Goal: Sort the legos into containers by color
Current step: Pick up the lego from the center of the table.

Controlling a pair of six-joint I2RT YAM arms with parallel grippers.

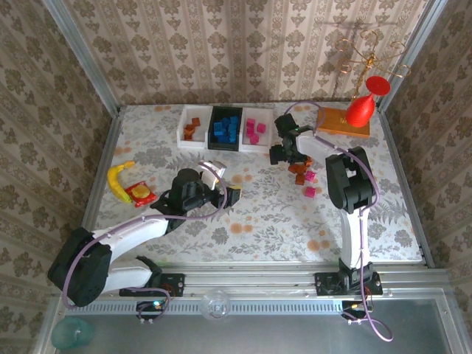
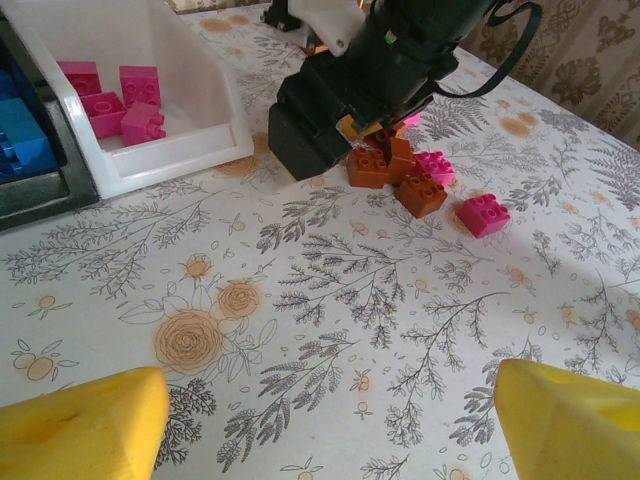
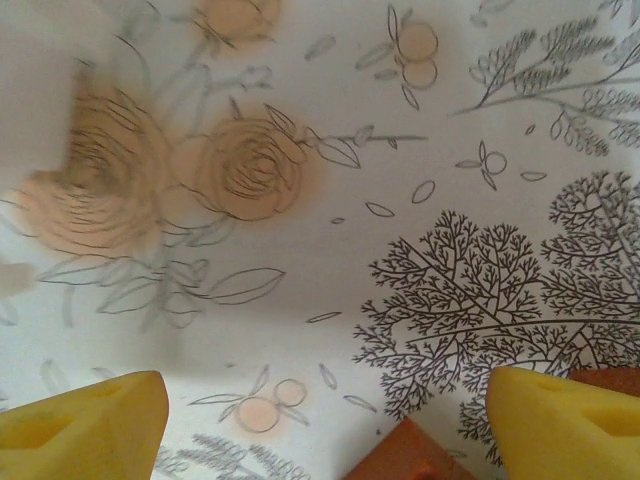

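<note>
I count three bins (image 1: 192, 144) in a row (two white, one black between), four pink bricks (image 2: 140, 85) in one white bin, two loose pink bricks (image 2: 483, 213) and about three orange-brown bricks (image 2: 420, 195) on the bench (image 1: 258, 221), and one yellow banana (image 1: 118, 179).

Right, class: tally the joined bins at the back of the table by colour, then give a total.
White bins: 2
Black bin: 1
Total: 3
</note>
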